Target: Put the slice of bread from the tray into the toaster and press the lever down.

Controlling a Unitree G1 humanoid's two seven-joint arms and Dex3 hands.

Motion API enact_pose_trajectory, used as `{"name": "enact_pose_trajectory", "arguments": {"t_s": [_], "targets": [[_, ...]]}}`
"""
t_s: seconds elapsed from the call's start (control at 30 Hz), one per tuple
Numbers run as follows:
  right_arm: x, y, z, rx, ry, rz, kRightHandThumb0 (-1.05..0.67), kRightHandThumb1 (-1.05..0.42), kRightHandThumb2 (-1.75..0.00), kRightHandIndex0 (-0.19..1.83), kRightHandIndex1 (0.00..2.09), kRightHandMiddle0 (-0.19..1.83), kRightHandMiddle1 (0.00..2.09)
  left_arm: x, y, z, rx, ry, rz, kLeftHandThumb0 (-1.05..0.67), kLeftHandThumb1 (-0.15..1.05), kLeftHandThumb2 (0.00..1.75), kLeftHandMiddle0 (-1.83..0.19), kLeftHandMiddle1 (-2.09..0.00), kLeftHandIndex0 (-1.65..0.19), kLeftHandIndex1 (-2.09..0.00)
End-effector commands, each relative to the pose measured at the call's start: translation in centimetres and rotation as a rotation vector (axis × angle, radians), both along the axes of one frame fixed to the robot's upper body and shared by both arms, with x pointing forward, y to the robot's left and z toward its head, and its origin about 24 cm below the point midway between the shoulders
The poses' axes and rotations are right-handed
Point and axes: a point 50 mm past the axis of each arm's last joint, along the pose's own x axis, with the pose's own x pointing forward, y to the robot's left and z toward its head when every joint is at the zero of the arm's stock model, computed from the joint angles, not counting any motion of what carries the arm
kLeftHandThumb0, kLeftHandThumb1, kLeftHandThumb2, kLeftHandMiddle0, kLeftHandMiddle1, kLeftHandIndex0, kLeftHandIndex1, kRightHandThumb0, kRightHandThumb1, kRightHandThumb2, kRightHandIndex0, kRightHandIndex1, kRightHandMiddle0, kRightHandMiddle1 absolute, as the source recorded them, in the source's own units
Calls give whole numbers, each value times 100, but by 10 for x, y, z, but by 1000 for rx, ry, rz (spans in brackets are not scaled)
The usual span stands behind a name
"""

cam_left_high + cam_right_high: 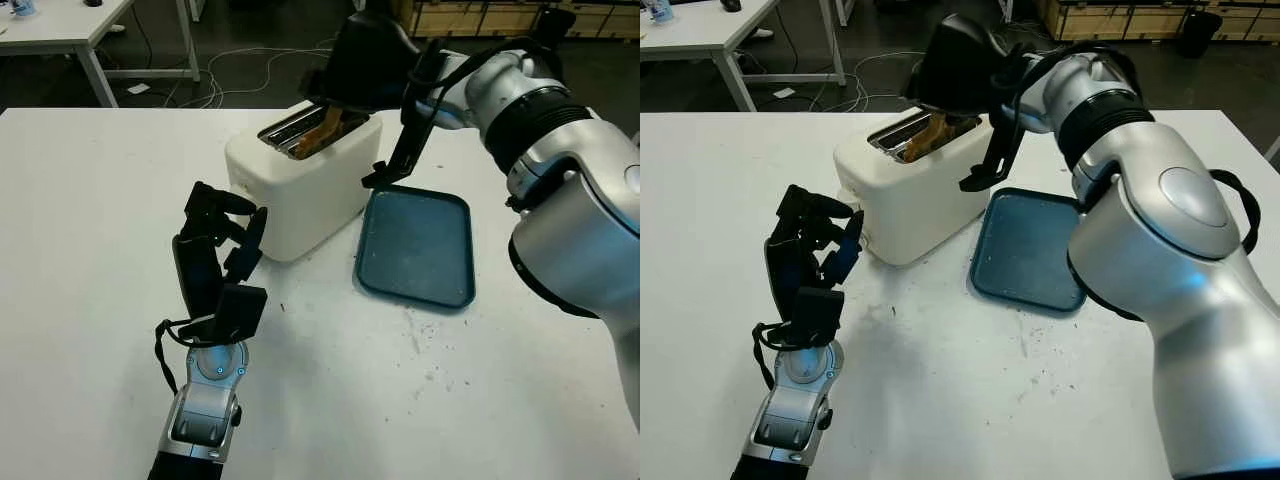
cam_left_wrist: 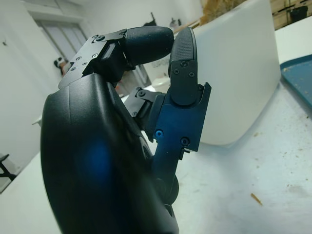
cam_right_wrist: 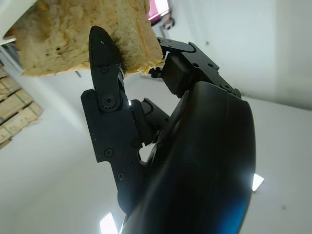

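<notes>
Down at the front, the left hand [image 1: 220, 255] sits low over the white bench [image 1: 90, 300], just beside the near end of the toaster [image 1: 300, 175]. It holds nothing, and its fingers [image 2: 183, 58] look curled in. Up behind it, the right hand [image 1: 365, 60] is over the top of the toaster and grips the slice of bread [image 3: 83, 34]. The bread is partly down in one of the slots, tipped a little, and some of it sticks out the top. The blue tray [image 1: 420, 245] lies on the bench right next to the toaster, and it has no bread on it now, just crumbs. So the first part looks nearly done: the bread is off the tray and going into the slot. What is left, I think, is to let the bread drop all the way in, let go of it, and then push the lever down. I cannot see the lever clearly, so I cannot tell which end it is on.
</notes>
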Motion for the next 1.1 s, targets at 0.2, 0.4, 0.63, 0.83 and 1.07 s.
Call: {"name": "enact_pose_trajectory", "arguments": {"t_s": [0.2,0.4,0.63,0.83,1.07], "targets": [[-3,25,15,133,194,-62,-85,-92,-18,55,108,52,86,-2,-9,0,-54,-2,-2,-46,92,27,-77,-175,-41,-175],[-3,29,23,189,276,-95,-85,-90,-2,23,40,44,5,-2,-9,0,-69,-4,-9,-45,92,27,-80,-175,-42,-175],[0,22,38,368,448,-166,-78,-80,0,3,44,32,0,-2,-7,-1,-72,0,-8,-46,92,26,-78,-175,-42,-175],[4,-2,54,702,636,-157,-75,-84,-1,0,37,23,1,-2,-4,-1,-66,4,-5,-47,92,26,-77,-175,-42,-175],[-4,-66,18,1513,702,262,-49,-92,-11,49,93,71,24,0,4,-1,-29,2,9,-47,92,27,-79,-175,-44,-175]]}}
